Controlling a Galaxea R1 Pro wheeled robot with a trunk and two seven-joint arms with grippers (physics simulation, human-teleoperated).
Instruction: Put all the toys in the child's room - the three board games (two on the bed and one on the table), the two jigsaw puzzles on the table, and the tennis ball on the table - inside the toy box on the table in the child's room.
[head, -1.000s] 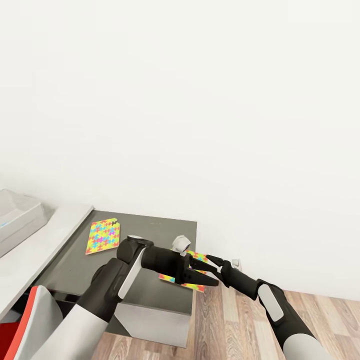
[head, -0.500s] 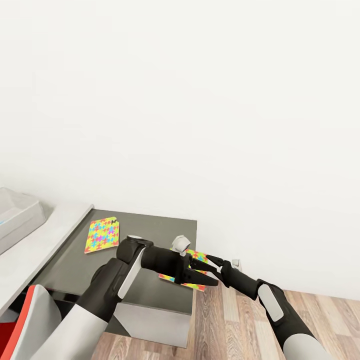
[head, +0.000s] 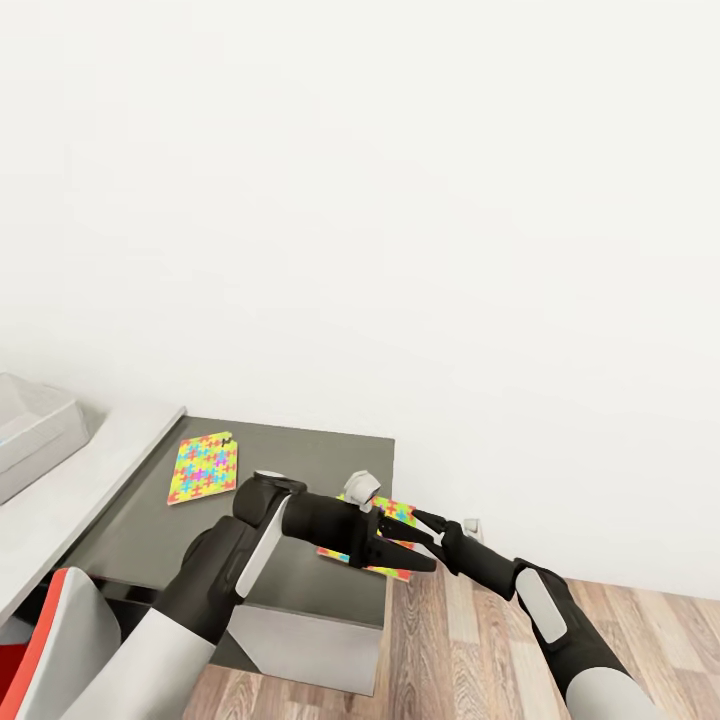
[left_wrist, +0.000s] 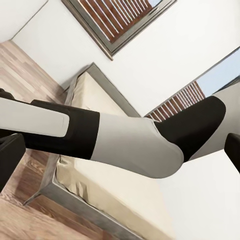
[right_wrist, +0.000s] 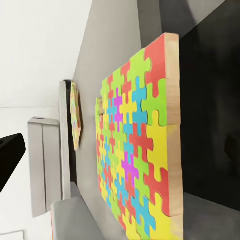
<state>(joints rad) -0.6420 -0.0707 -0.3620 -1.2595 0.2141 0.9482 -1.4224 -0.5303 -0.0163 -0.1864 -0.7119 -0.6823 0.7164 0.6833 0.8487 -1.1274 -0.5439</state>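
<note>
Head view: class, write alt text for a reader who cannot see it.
Both black arms reach over a dark grey table, the right gripper open at the edge of a jigsaw puzzle near the table's right corner. A second puzzle lies flat farther left, a pale grey box sits at far left, and a white wall rises behind.

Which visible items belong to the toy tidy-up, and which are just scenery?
Job:
near puzzle
far puzzle
toy box
right gripper, by the near puzzle

Scenery:
dark table
bed
window
wood floor
</note>
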